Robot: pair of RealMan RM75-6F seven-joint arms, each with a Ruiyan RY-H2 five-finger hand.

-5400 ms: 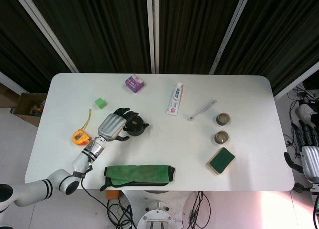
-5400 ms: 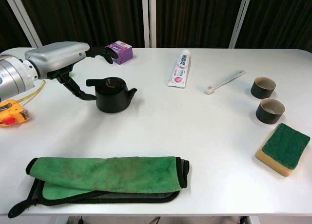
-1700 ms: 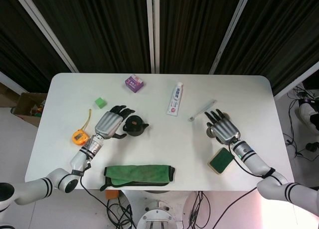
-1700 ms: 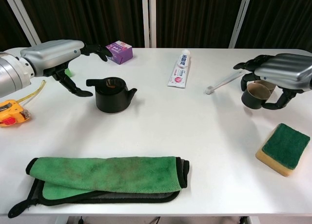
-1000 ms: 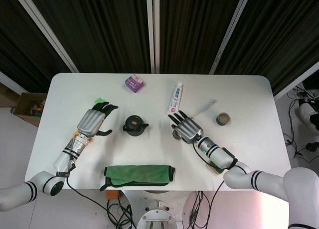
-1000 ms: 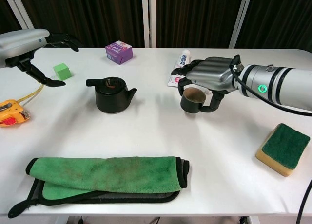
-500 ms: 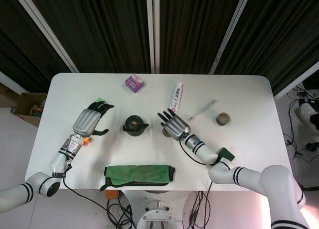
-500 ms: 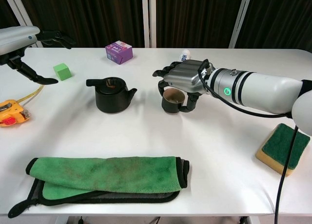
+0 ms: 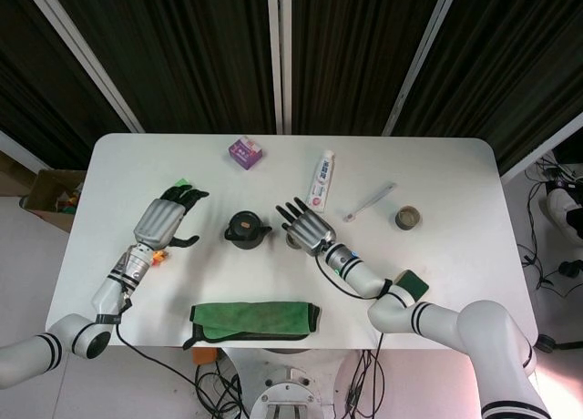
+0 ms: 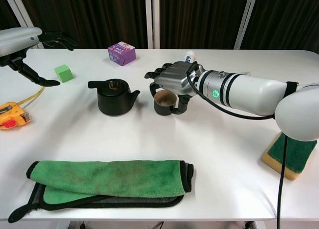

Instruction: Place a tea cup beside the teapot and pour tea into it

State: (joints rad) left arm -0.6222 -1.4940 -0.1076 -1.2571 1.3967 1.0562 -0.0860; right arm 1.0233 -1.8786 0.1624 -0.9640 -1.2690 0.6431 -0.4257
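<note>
A black teapot [image 10: 115, 96] [image 9: 246, 228] stands left of centre, spout pointing right. My right hand [image 10: 173, 82] [image 9: 304, 225] grips a dark tea cup [image 10: 162, 102] just right of the spout, low over the table. In the head view the hand hides most of the cup. A second dark cup [image 9: 408, 218] stays at the right of the table. My left hand [image 10: 22, 42] [image 9: 167, 220] hovers open far left of the teapot, holding nothing.
A green cloth [image 10: 112, 183] lies along the front edge. A sponge [image 10: 290, 154] sits at the right, with toothpaste [image 9: 320, 181] and a toothbrush [image 9: 369, 201] behind. A purple box [image 10: 121, 53], a green cube [image 10: 63, 72] and an orange tape measure [image 10: 12, 114] lie at the left.
My right hand has carried the cup further left, from the right of the table to just beside the teapot's spout. The left hand has stayed nearly still at the far left.
</note>
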